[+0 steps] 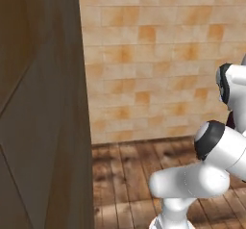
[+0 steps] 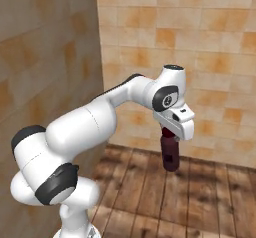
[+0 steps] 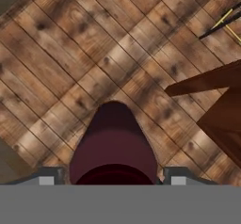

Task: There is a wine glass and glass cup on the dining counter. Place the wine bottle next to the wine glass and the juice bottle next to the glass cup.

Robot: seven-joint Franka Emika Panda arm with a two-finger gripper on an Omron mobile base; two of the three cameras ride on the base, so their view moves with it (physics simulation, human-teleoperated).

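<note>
The white arm rises from the base, folds at a dark-jointed elbow and reaches forward with the wrist bent down; the gripper (image 2: 170, 132) points at the floor, its jaws closed on the top of the wine bottle (image 2: 170, 154), which hangs upright in the air.

Soft, even, warm rendered light, with no glare. The tiled wall (image 1: 163, 55) is bright; the tiled side wall at the left of the left base view is dim. Floorboards (image 3: 94, 53) look slightly blurred, with faint shadows.
</note>
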